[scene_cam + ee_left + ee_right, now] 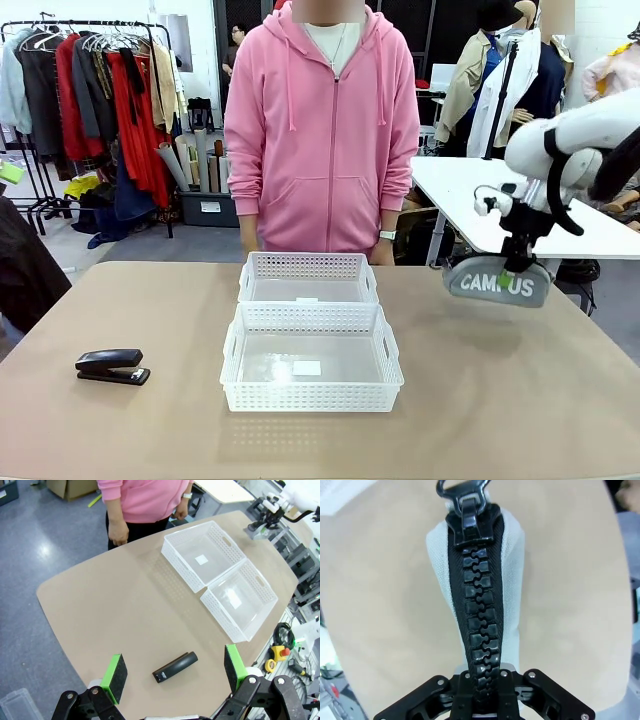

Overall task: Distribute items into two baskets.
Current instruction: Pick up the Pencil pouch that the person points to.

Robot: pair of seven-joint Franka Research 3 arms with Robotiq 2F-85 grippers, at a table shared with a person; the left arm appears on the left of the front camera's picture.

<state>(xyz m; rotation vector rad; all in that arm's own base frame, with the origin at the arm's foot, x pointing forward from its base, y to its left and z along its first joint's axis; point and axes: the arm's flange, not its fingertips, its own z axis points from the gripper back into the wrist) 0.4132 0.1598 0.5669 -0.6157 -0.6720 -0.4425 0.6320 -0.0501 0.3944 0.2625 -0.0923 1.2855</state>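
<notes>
Tan table (500, 400) bears two baskets (312, 395) (308, 265); right claw (512, 268) grips pouch (497, 282) aloft; left claw (174, 671) gapes above stapler (175, 666)

This is a robotics lab sharing a room with clothes and dressed mannequins. Beyond the bench (480, 400), a loaded clothes rack (90, 70) and a white table (460, 185) stand on grey-blue floor (35, 545). Just beside the bench's near edge lie coiled cables (282, 630) and a red-capped stop button (284, 653).

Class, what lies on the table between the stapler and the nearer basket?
Bare table only, between stapler and nearer basket; the front view shows it.
</notes>
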